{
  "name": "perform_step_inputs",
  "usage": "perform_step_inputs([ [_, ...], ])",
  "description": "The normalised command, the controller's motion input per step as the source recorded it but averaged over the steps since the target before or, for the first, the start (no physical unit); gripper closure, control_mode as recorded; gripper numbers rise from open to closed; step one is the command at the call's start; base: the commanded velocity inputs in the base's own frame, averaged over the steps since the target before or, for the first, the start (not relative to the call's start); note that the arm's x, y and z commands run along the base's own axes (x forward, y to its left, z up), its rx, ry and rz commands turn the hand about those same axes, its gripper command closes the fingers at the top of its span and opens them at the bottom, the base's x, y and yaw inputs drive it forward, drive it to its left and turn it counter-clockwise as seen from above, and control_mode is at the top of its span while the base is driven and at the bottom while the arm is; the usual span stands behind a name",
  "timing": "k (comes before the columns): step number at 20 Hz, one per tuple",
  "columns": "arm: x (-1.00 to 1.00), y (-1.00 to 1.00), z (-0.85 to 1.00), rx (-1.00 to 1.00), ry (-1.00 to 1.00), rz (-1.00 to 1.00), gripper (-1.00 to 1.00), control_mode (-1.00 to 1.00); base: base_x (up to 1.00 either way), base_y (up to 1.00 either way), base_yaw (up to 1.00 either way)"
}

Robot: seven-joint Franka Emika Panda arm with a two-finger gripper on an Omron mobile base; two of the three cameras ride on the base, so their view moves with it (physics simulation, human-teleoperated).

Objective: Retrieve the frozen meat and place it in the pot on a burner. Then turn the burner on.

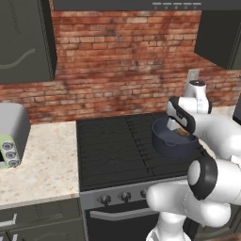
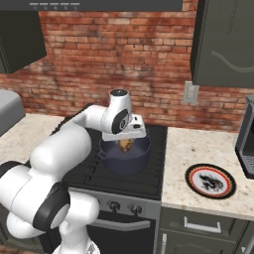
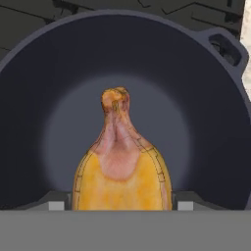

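The hand [image 2: 126, 140] grips the frozen meat [image 3: 120, 162] between partly closed fingers, just above the open pot [image 2: 124, 158] on the stove [image 1: 113, 150]. In the hand view its long axis runs from the fingers toward the pot's floor, narrow end foremost. A red-rimmed plate [image 2: 210, 180] lies on the bench [image 2: 198, 149], well apart.

no readable text, labels or numbers anywhere; plate [image 2: 210, 181] has a dark emblem w/ no legible letters; stove knobs [image 1: 124, 196] show no readable markings
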Motion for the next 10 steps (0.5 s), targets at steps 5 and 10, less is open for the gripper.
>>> perform_step_inputs([
  [5, 0.00, 0.11, -0.16, 0.00, 0.00, 0.00, 1.00, -1.00, 0.00, 0.00, 0.00],
  [10, 0.00, 0.10, -0.14, 0.00, 0.00, 0.00, -1.00, -1.00, 0.00, 0.00, 0.00],
])
